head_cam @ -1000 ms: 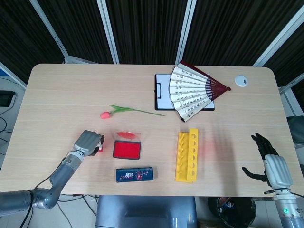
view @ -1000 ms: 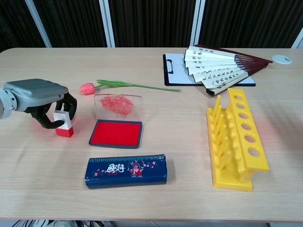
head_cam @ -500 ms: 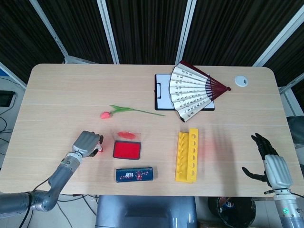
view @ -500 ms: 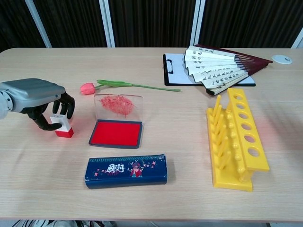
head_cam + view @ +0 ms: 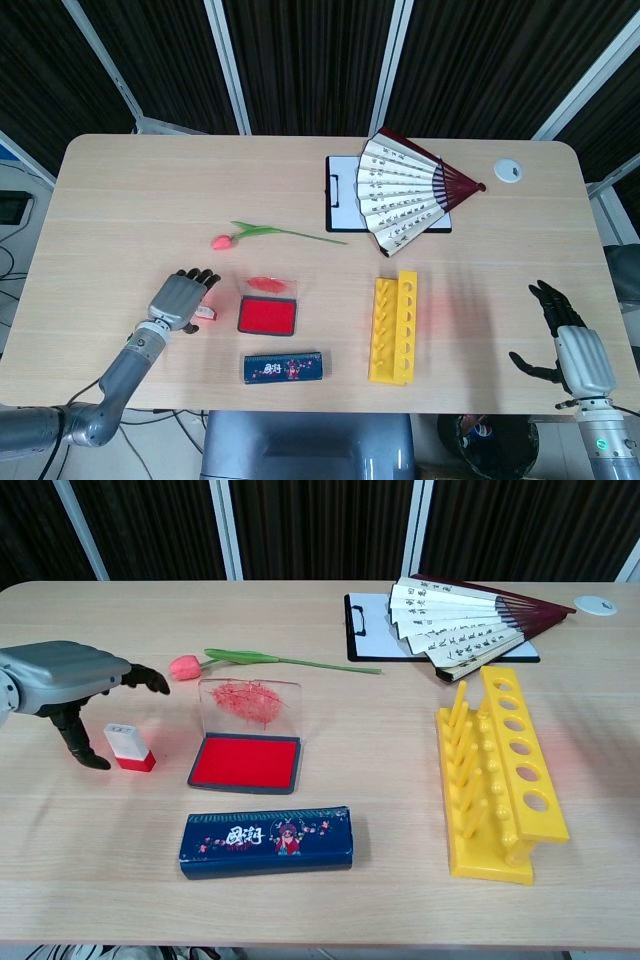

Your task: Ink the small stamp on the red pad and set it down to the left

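Red-based small stamp (image 5: 126, 748) stands on the table (image 5: 330, 900) just left of the red pad (image 5: 246, 762), free of the left hand (image 5: 68, 680), whose fingers are spread apart above and beside it with nothing held. Pad lid up, red smears on it; whether the stamp face carries ink cannot be seen, but placement to the left looks done, leaving only the hand to clear away. Right hand (image 5: 572, 345) above the table near its right edge, fingers apart, holding nothing.
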Controlling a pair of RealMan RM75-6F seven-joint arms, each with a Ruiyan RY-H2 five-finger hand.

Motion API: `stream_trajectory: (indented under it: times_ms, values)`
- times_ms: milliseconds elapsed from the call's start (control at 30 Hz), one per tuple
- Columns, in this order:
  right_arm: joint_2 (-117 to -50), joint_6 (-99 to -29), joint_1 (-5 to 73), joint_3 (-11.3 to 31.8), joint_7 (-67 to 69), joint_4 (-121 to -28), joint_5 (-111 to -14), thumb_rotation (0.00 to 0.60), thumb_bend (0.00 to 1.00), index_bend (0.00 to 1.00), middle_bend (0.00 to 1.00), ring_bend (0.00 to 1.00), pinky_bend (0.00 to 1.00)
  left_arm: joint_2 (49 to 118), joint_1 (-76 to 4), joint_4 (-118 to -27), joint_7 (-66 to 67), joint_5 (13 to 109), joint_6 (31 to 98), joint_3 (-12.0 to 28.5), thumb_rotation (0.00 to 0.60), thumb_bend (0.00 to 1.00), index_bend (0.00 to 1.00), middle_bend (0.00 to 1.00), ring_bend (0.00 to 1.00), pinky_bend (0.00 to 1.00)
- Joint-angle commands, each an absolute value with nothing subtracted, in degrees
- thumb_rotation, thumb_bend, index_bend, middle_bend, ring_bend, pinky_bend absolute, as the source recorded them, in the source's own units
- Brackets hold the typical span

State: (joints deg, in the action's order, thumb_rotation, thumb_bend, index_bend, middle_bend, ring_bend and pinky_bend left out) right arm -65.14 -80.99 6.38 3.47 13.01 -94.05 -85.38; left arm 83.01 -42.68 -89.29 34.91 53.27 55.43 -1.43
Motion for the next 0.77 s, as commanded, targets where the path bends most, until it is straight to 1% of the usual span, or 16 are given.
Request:
stream_trajectory:
  times_ms: [33, 133, 267, 400, 533, 633, 667, 767]
  values:
    - [-65.2, -81.1, 6.4, 3.5, 12.9, -94.0, -85.5, 0.600, 0.26, 0.01, 0.00, 0.00, 0.19, 81.9, -42.2, -90.7, 34.7, 53.9, 56.6, -1.2, 0.600, 0.02, 0.02, 0.00, 0.01, 0.10]
    - [-65.2, -81.2, 6.4, 3.4, 12.7, -93.9, -85.7, 0.600, 0.26, 0.01, 0.00, 0.00, 0.19, 80.0, -40.9, -93.0, 33.9, 56.5, 59.7, -1.1, 0.600, 0.02, 0.00, 0.00, 0.00, 0.05]
    - [-65.3, -81.5, 6.4, 3.4, 11.6, -93.5, -86.0, 0.600, 0.26, 0.01, 0.00, 0.00, 0.19, 76.0, -37.5, -97.4, 32.0, 61.9, 66.1, -2.2, 0.600, 0.02, 0.00, 0.00, 0.00, 0.01]
    - [-65.6, -81.8, 6.3, 3.4, 10.7, -93.3, -86.2, 0.600, 0.26, 0.01, 0.00, 0.00, 0.19, 71.1, -32.9, -102.0, 29.4, 67.3, 72.2, -4.5, 0.600, 0.02, 0.00, 0.00, 0.00, 0.00]
    - [-65.7, -82.2, 6.3, 3.3, 10.4, -93.3, -86.5, 0.600, 0.26, 0.01, 0.00, 0.00, 0.19, 67.3, -28.0, -104.5, 24.6, 72.6, 77.9, -7.2, 0.600, 0.02, 0.00, 0.00, 0.00, 0.00]
    - [-65.7, -82.4, 6.2, 3.3, 10.2, -93.2, -86.8, 0.600, 0.26, 0.01, 0.00, 0.00, 0.19, 65.8, -24.3, -103.0, 21.3, 77.7, 82.8, -9.3, 0.600, 0.02, 0.00, 0.00, 0.00, 0.00]
    - [-65.8, -82.5, 6.2, 3.2, 10.1, -93.1, -86.9, 0.600, 0.26, 0.01, 0.00, 0.00, 0.19, 65.7, -22.5, -101.3, 20.0, 80.0, 85.2, -10.2, 0.600, 0.02, 0.00, 0.00, 0.00, 0.00]
    - [-65.8, -82.7, 6.1, 3.1, 10.0, -93.1, -87.2, 0.600, 0.26, 0.01, 0.00, 0.00, 0.19, 66.3, -18.9, -96.8, 16.9, 83.3, 89.4, -11.6, 0.600, 0.02, 0.00, 0.00, 0.00, 0.00]
